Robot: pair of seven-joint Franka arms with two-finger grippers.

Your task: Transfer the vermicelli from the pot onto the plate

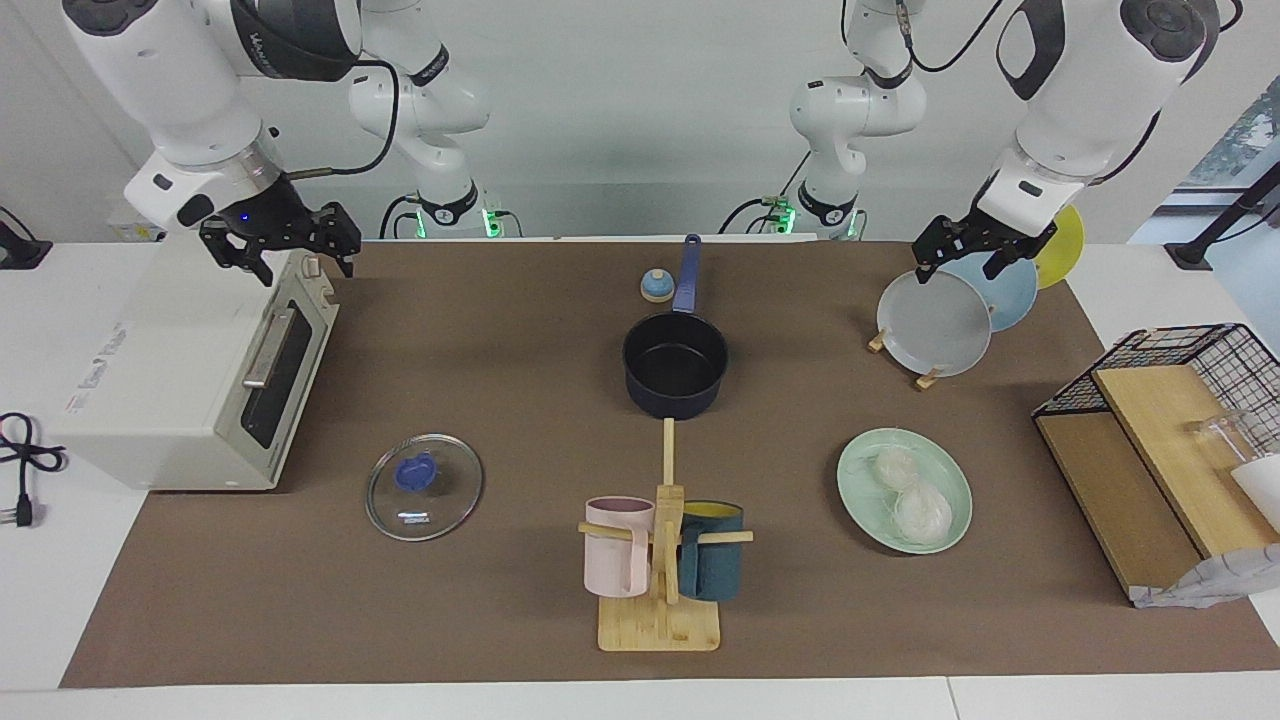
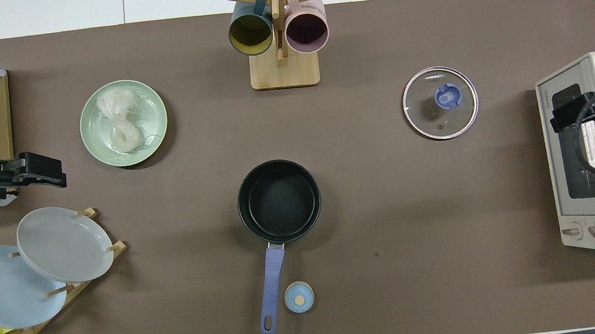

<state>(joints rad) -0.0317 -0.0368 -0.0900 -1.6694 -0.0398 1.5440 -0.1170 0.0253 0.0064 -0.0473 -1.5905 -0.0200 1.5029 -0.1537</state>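
Note:
The vermicelli (image 1: pixel 908 492) lies as two joined white nests on the mint green plate (image 1: pixel 860 500), toward the left arm's end of the table; it also shows in the overhead view (image 2: pixel 118 122) on the plate (image 2: pixel 151 116). The dark navy pot (image 1: pixel 675 365) stands empty mid-table, its blue handle pointing toward the robots; it also shows in the overhead view (image 2: pixel 279 201). My left gripper (image 1: pixel 960 268) hangs open and empty over the plate rack. My right gripper (image 1: pixel 303 265) hangs open and empty over the toaster oven.
A white toaster oven (image 1: pixel 190 380) stands at the right arm's end. The glass lid (image 1: pixel 424 487) lies beside it. A mug tree (image 1: pixel 662 545) holds two mugs. A rack (image 1: pixel 926 381) holds grey, light blue and yellow plates. There is also a wire basket (image 1: pixel 1180 400) and a small blue cap (image 1: pixel 656 286).

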